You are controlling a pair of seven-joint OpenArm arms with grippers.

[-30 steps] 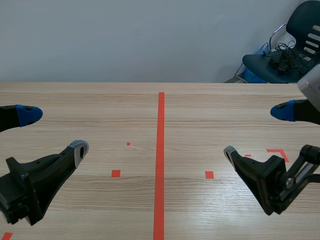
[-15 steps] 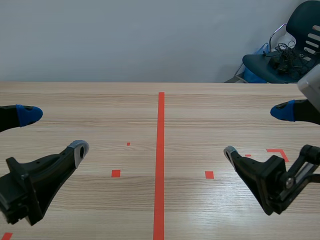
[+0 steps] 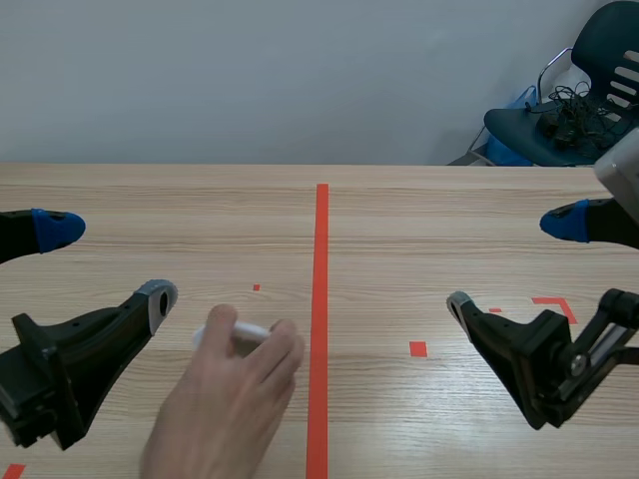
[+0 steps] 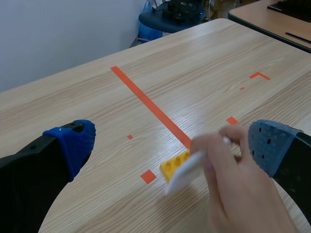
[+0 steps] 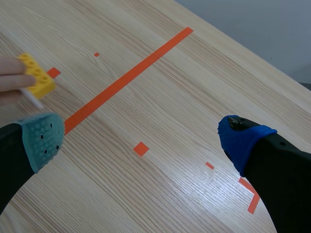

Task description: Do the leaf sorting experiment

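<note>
A person's hand (image 3: 232,404) reaches onto the table left of the red centre line (image 3: 320,299), holding a yellow studded brick (image 4: 173,165) and a thin white piece (image 4: 187,169). The scene view shows only the white piece (image 3: 236,331) above the knuckles. My left gripper (image 3: 105,264) stands open just left of the hand, which in the left wrist view sits between and ahead of its fingers. My right gripper (image 3: 511,262) is open over the right half of the table, holding nothing. Its wrist view shows the brick (image 5: 38,74) and fingertips (image 5: 10,82) beside the grey-green pad (image 5: 43,141).
Small red tape squares (image 3: 417,348) and a corner mark (image 3: 555,304) lie on the wooden table. Beyond the far right edge stands a dark chair (image 3: 584,95) with cables on its seat. A grey wall runs behind.
A person's hand has come in from the near edge with a yellow brick and a white piece, covering the left tape square. Neither arm has moved.
</note>
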